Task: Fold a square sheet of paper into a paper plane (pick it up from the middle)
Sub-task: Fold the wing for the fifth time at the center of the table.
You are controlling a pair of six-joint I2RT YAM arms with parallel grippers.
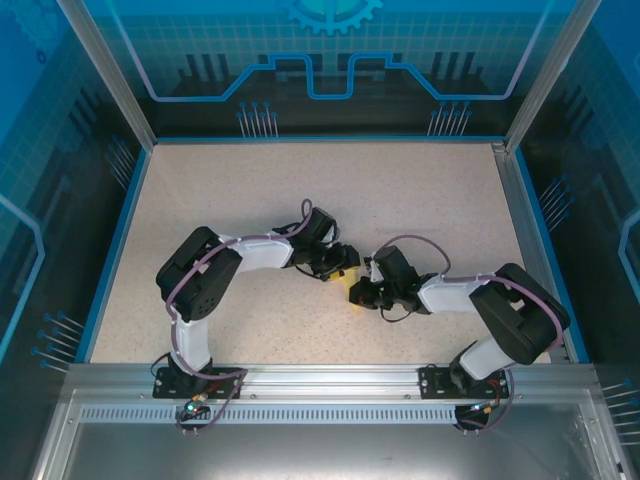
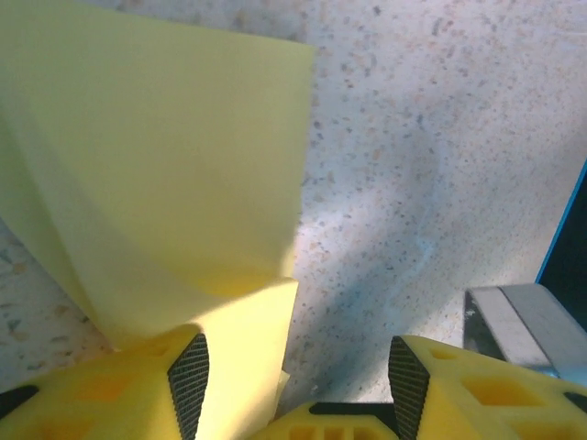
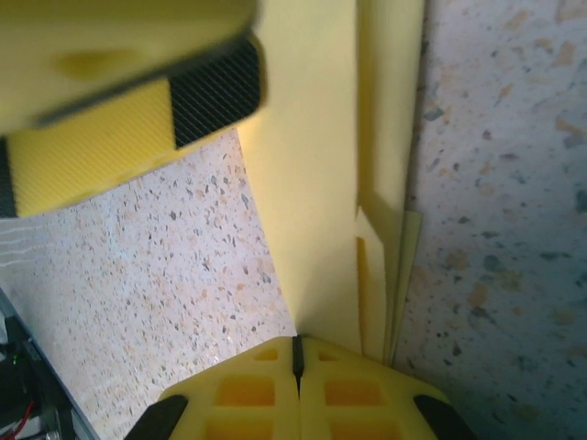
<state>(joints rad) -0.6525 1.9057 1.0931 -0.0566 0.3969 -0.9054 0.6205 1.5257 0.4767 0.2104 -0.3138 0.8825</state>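
at the near edge of the table [image 1: 420, 190] the two arms were bolted side by side, and both bent in toward the middle, where their tips met. the right gripper [image 3: 296, 353] had its two yellow fingers pressed tight together. it looked like it was pinching the bottom edge of the sheet of paper [image 3: 312, 183], though the exact spot was hard to see. the pale yellow paper ran up and away from those fingers, and it had a few folded layers along its right side. the left gripper [image 2: 298, 385] had its fingers apart with a wide gap between them. the paper touched the pad [image 2: 188, 380] on the left side of that view and went out past it, lifted off the table at a tilt. the other pad [image 2: 408, 385] touched nothing. one yellow finger [image 3: 138, 119] of the left gripper was just beside the paper in the right wrist view. past the grippers lay the speckled table top, and behind it stood blue walls [image 1: 330, 60].
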